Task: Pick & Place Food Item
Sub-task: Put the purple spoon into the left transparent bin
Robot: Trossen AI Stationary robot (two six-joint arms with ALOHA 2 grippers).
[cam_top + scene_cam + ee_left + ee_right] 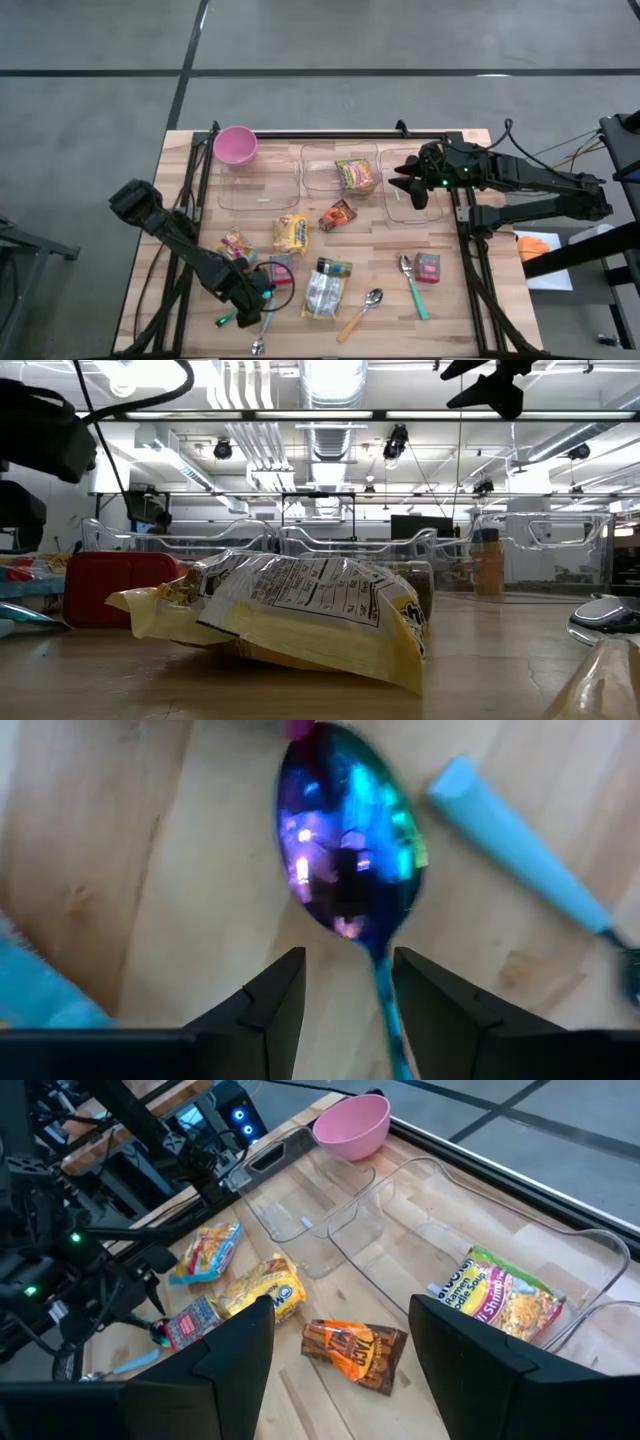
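My left gripper point(258, 300) points down near the table's front left, open, low over a rainbow-coloured spoon point(345, 840). Its two fingers point(275, 1005) stand on either side of the spoon's neck point(383, 990), which lies on the wood close to one finger; I cannot tell whether they touch. My right gripper point(405, 185) hangs open and holds nothing, high over the clear bins at the far right. Food packets lie flat on the table: a yellow one point(290, 233), an orange-brown one point(338, 215), a multicoloured one point(278, 270). A noodle packet point(355, 175) lies in the middle bin.
A pink bowl point(235, 145) stands at the far left, next to three clear bins point(260, 185). A teal-handled spoon point(412, 285), a wooden-handled spoon point(362, 312), a yellow-and-white packet point(327, 285) and a red box point(428, 267) lie toward the front. A light-blue handle point(520, 850) lies beside the rainbow spoon.
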